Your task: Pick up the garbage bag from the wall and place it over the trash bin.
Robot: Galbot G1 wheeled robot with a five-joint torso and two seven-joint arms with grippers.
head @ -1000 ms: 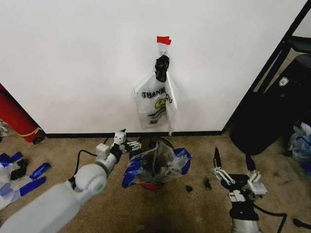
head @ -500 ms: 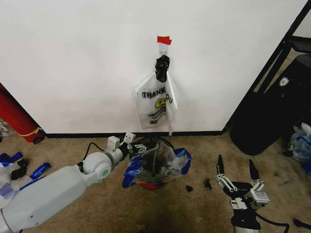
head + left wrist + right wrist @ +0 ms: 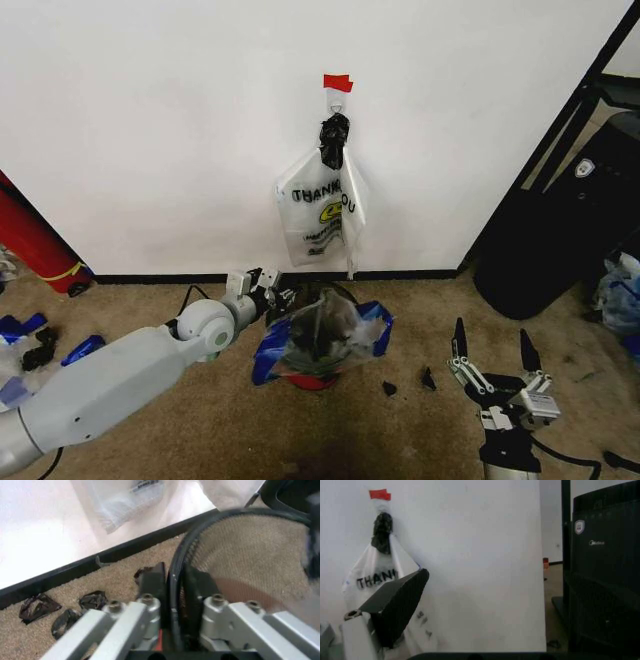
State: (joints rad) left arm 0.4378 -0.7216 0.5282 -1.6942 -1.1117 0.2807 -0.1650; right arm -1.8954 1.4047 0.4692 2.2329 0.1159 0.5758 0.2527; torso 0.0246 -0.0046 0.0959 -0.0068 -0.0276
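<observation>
Because the left fingers (image 3: 172, 611) stand one on each side of the black rim of the bin (image 3: 318, 372), they look closed on the rim, perhaps pinching the bag's edge against it; I cannot tell whether plastic lies between them. From there the left arm runs back toward 8 o'clock in the head view, low over the carpet, so the hold seems meant to steady the rim or to press the film down at the bin's 10 o'clock side.

The bag (image 3: 322, 335) with blue patches is draped over the mouth of the bin, crumpled, its blue parts hanging at 9 and 3 o'clock; I judge it is mostly in place but not yet neat.

At 4 o'clock from the bin, well apart, the right gripper (image 3: 492, 358) waits with its fingers spread wide and empty, pointing up at the wall (image 3: 150, 130).

On the wall, at 12 o'clock from the bin, a clear bag (image 3: 322, 215) hangs from a hook under red tape (image 3: 337, 82). Its black letters read "THAN" and "OU". A black cabinet (image 3: 605, 570) carries a small white badge, too small to read.
</observation>
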